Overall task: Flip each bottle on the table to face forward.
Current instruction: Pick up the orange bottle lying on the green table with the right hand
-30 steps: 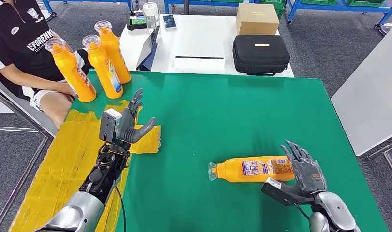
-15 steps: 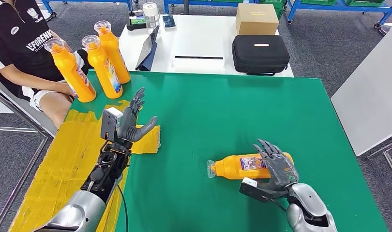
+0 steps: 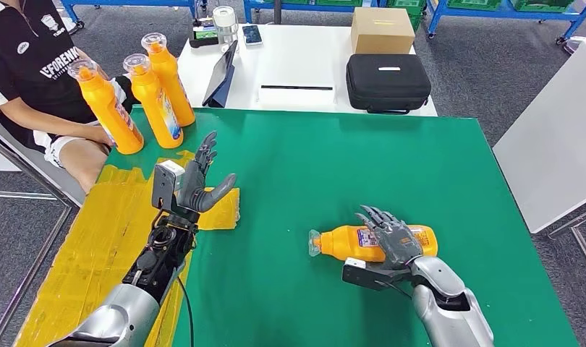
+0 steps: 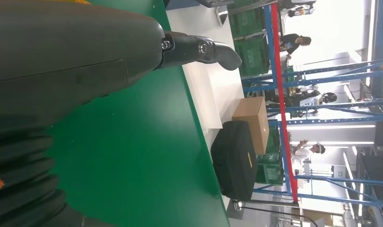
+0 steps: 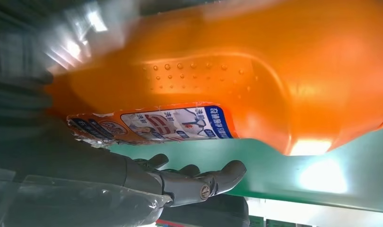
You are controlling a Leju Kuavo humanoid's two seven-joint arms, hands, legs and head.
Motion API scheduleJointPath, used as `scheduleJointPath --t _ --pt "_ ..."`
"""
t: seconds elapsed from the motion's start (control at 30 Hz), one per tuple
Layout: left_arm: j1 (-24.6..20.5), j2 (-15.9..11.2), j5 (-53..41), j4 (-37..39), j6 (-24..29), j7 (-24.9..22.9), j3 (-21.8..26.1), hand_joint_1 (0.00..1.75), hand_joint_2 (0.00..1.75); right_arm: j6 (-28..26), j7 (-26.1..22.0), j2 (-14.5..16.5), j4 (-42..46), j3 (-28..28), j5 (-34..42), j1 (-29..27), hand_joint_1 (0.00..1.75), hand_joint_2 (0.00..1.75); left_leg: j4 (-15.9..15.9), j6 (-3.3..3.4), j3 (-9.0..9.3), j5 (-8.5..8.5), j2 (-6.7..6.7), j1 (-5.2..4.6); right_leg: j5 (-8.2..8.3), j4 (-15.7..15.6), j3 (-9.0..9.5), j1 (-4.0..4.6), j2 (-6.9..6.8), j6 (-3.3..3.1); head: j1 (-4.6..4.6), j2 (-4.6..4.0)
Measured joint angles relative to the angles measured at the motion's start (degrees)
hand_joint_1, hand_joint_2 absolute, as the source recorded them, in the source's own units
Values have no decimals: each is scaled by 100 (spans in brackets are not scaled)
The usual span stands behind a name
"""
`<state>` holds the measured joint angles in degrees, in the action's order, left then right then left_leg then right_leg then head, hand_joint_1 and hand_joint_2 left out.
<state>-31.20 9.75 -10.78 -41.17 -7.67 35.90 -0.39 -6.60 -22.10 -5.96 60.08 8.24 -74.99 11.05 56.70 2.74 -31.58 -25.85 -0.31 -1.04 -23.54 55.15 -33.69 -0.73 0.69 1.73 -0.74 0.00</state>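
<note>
One orange bottle [image 3: 344, 243] lies on its side on the green table [image 3: 348, 166], with its clear cap pointing left. My right hand [image 3: 391, 242] rests over its labelled middle with fingers spread, not closed round it. The right wrist view has the bottle [image 5: 256, 71] very close, its label turned towards my hand, and my fingers [image 5: 199, 182] stretched out alongside it. Three more orange bottles [image 3: 154, 101] stand upright at the far left corner. Above the yellow mat [image 3: 95, 238], my left hand [image 3: 200, 181] is raised, open and holding nothing.
A person [image 3: 30, 65] sits at the far left with a hand by the leftmost bottle [image 3: 105, 108]. Behind the green table a white table carries a black case [image 3: 388, 81], a cardboard box [image 3: 383, 29] and a tablet [image 3: 221, 72]. Another white table [image 3: 558, 130] stands to the right.
My right hand has slid left from the bottle's base to lie over its label, and the bottle has shifted slightly away from me. The left hand has stayed in place.
</note>
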Motion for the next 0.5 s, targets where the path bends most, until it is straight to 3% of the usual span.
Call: scheduleJointPath --t 0.07,0.1,0.17,0.5 --pt "-2 0 1 8 1 2 0 0 175 8 3 -10 -48 25 -1 28 131 175 0 0 6 0 2 0 2 0 5 0 1 0 0 0" --pt "-3 0 2 12 1 3 0 0 175 33 22 -14 -73 35 -8 44 151 175 0 0 9 0 3 0 2 0 8 0 2 1 0 0" --pt "-3 0 8 18 2 5 0 0 175 146 106 -33 -138 72 -25 94 169 175 0 0 19 0 4 0 3 -1 17 1 3 1 0 0" --pt "-22 0 69 43 -72 -58 -8 0 175 640 479 -300 -629 279 9 473 175 175 0 4 71 2 -16 -1 3 -18 75 1 -3 3 1 0"
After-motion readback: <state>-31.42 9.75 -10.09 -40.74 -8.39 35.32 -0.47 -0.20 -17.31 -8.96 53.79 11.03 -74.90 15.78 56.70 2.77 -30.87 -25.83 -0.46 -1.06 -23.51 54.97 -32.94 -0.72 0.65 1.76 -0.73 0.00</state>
